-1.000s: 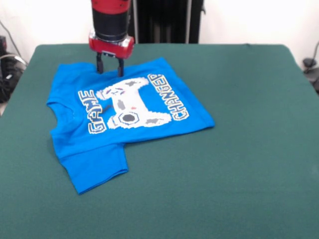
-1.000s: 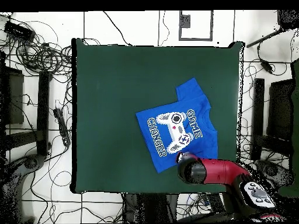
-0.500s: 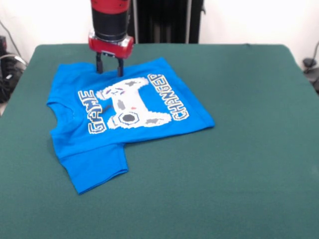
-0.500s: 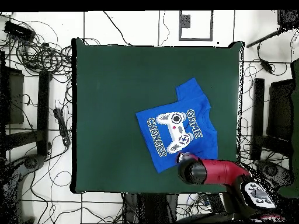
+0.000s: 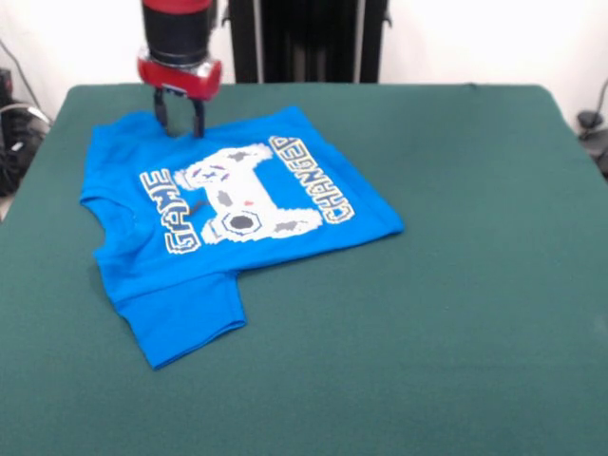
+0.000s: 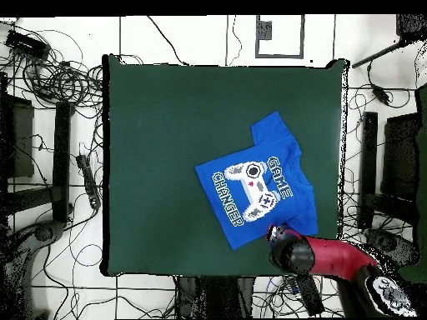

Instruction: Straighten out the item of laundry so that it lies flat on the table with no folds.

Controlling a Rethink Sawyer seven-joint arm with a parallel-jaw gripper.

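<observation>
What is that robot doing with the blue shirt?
The robot's claw is down on the far edge of the shirt, near one sleeve, and is open, not pinching the cloth. The shirt lies print-up on the table, mostly spread out. The far sleeve looks a little rumpled, so it is not quite flat yet.

Tangled black cables (image 6: 50,79) lie on the white floor (image 6: 192,33).

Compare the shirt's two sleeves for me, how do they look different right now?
On the blue T-shirt, the near sleeve lies spread flat on the green table, its whole outline showing. The far sleeve sits under the gripper and shows only as a small bunched corner. Both are plain blue, without print.
</observation>
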